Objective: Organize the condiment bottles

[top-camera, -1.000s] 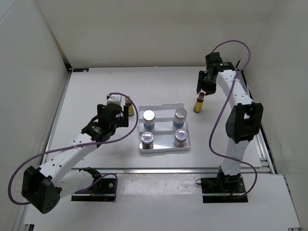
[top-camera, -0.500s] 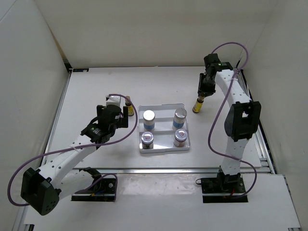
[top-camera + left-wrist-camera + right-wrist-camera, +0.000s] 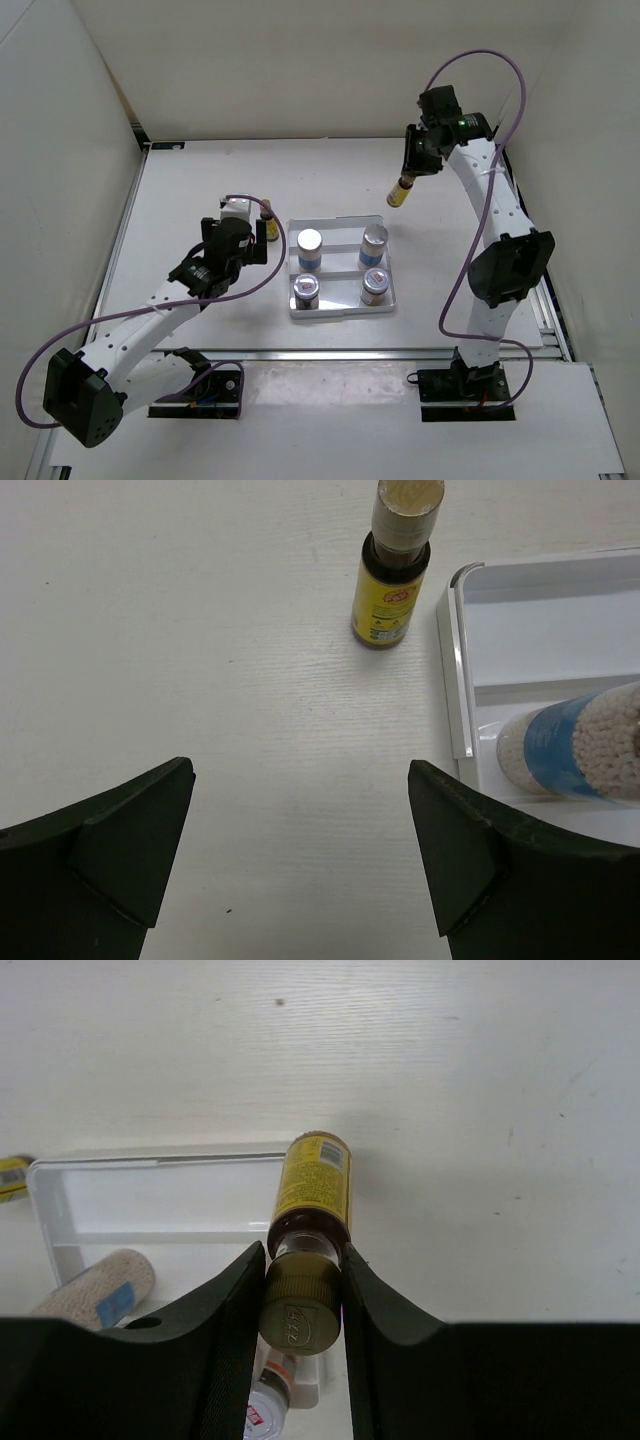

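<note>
1. While two slim yellow bottles are not yet in the tray, four of the six are: its front compartment, nearest the arm bases, holds the left dark jar and the right dark jar.
2. Just behind the divider, the middle compartment holds the left white cylinder and the right white cylinder, both upright.
3. Beside the tray's left rear corner, the left end effector hangs with its fingers spread wide and nothing between them.
4. Ahead of those fingers, the loose yellow bottle stands upright on the surface, just outside the tray wall and not touching it.
5. Farther back and to the right, the right end effector pinches the held yellow bottle at its tan cap; the bottle hangs tilted and appears clear of the surface, beyond the tray's far right corner.
6. Roughly two thirds looks done. What is left, by my reading, is setting the held bottle down with the others, then picking up and placing the loose one.
</note>
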